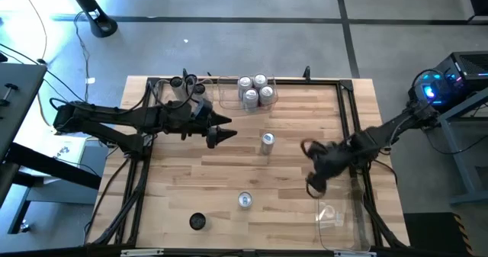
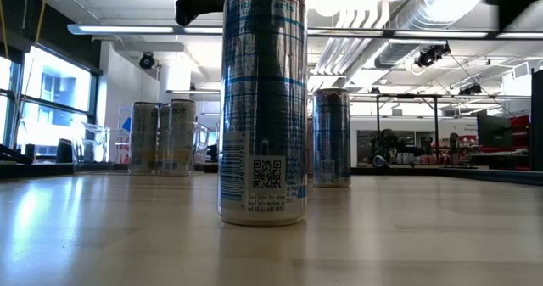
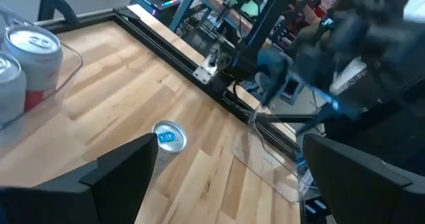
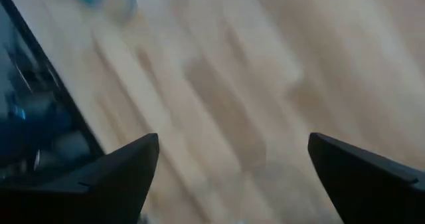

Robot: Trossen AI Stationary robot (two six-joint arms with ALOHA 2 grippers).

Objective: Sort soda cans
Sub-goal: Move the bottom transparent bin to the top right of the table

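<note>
In the high view several silver cans (image 1: 255,89) stand in a clear bin at the table's far edge. One silver can (image 1: 267,141) stands upright mid-table; the left wrist view shows its blue tab (image 3: 168,136). Another silver can (image 1: 244,200) stands near the near edge and fills the low view (image 2: 263,108). A black-topped can (image 1: 197,222) stands to its left. My left gripper (image 1: 223,136) hovers open, left of the mid-table can, empty. My right gripper (image 1: 313,182) is open and empty over bare wood, right of that can.
A second clear bin (image 1: 335,215) lies at the table's right near corner, just nearer than my right gripper. A black frame rail (image 1: 347,112) runs along the table's edges. Bare wood lies between the mid-table can and the two near cans.
</note>
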